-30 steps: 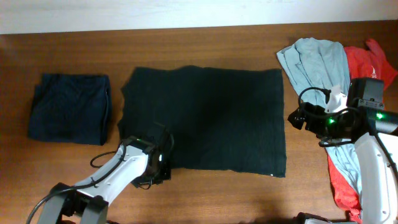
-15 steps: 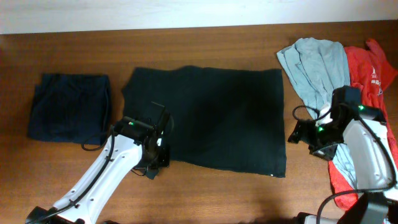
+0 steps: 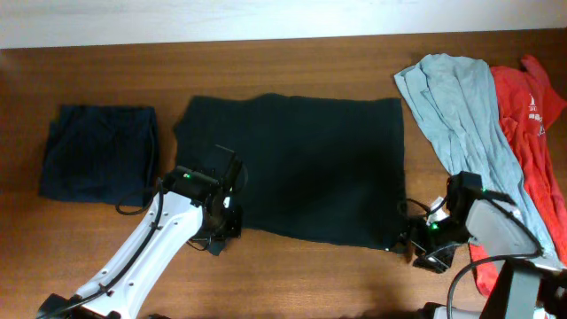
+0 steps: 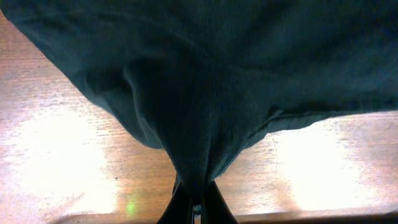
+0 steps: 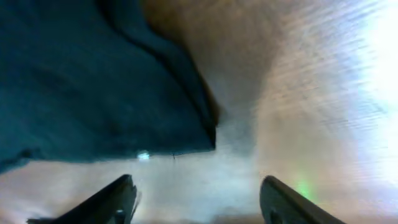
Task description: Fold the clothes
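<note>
left gripper [image 4: 196, 208]: fingers pressed together on a pinch of the black garment [image 4: 205, 93] at its near left corner. the cloth stands up from the fingertips in a puckered ridge, with the wooden table [image 4: 56, 149] showing on either side. from overhead, this gripper [image 3: 223, 227] sits at the near left edge of the black garment [image 3: 301, 168], and the left arm [image 3: 151, 244] runs back toward the near left of the scene.

right gripper [image 5: 199, 205]: fingers [image 5: 118, 199] spread wide, holding nothing, low over the table. the near right corner of the black garment [image 5: 93, 93] lies just beyond the gap between them. overhead, the right gripper [image 3: 418, 244] is just beside that corner; whether it touches the cloth cannot be told.

the black garment lies spread flat in the middle of the table [image 3: 292, 62], with a small white logo [image 3: 387, 248] at its near right corner. a folded navy garment [image 3: 97, 164] lies to the left, apart from it. at the far right a light blue-grey garment [image 3: 456, 106] lies crumpled, overlapping a red garment [image 3: 532, 106]. the right arm [image 3: 496, 230] lies over their near ends.
</note>
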Controlling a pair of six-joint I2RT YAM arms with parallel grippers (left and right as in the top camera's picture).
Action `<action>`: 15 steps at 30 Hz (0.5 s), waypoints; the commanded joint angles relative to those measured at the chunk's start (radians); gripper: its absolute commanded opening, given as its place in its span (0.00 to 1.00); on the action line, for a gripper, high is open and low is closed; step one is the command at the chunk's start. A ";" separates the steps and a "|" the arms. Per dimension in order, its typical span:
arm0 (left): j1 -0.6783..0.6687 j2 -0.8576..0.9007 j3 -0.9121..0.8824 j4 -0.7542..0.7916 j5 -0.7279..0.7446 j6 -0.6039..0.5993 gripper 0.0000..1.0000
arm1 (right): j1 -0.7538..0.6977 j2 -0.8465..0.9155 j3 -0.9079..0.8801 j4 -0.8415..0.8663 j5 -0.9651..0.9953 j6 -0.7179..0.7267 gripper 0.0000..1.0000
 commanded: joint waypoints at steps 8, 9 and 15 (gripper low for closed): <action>-0.003 -0.013 0.013 -0.002 -0.018 0.020 0.01 | -0.005 -0.002 -0.047 0.155 -0.074 0.066 0.43; -0.003 -0.013 0.013 -0.004 -0.021 0.025 0.01 | -0.005 -0.002 -0.047 0.153 -0.072 0.065 0.32; -0.003 -0.015 0.013 -0.040 -0.022 0.032 0.01 | -0.005 -0.023 -0.043 0.105 -0.054 0.053 0.04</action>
